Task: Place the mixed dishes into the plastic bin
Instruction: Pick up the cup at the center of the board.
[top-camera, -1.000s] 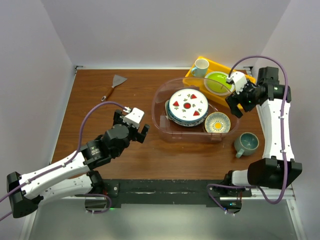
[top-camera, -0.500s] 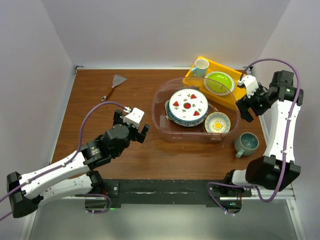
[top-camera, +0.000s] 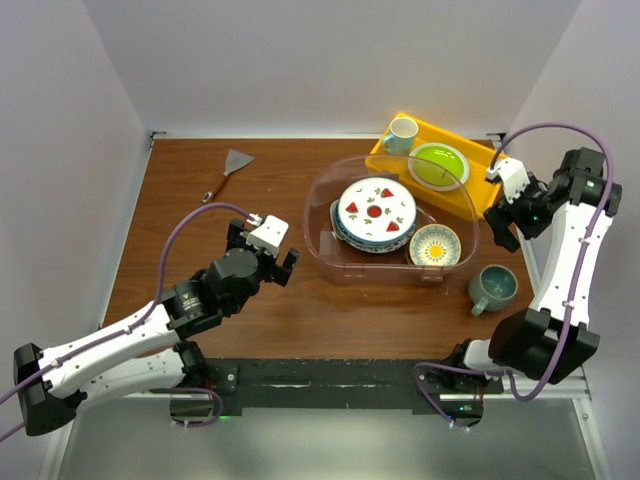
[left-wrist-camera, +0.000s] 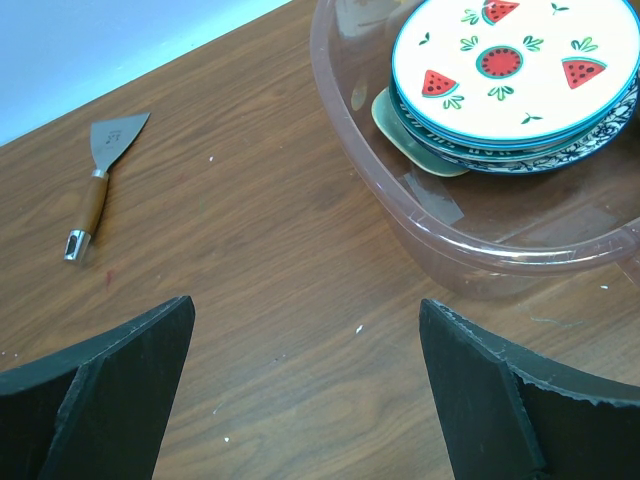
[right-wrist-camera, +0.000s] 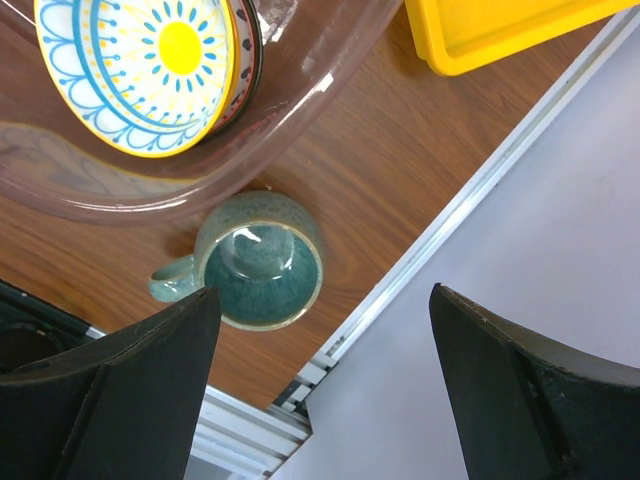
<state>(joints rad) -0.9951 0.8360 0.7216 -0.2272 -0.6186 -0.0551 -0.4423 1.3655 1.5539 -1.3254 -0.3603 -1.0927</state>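
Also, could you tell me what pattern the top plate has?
The top plate is white with red watermelon slices and green sprigs; left wrist view shows it best.

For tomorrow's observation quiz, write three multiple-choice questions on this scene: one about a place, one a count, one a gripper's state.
1. Where is the grey-teal mug? A. on the table beside the plastic bin B. inside the bin C. on the yellow tray
2. How many mugs are in view? A. one B. two C. three
3. The right gripper is: A. shut on a plate B. shut on the mug C. open and empty
Answers: 1 A, it stands on wood outside the bin's wall. 2 B, the grey-teal one plus a white mug on the yellow tray. 3 C, its jaws stand wide apart, gripping nothing.
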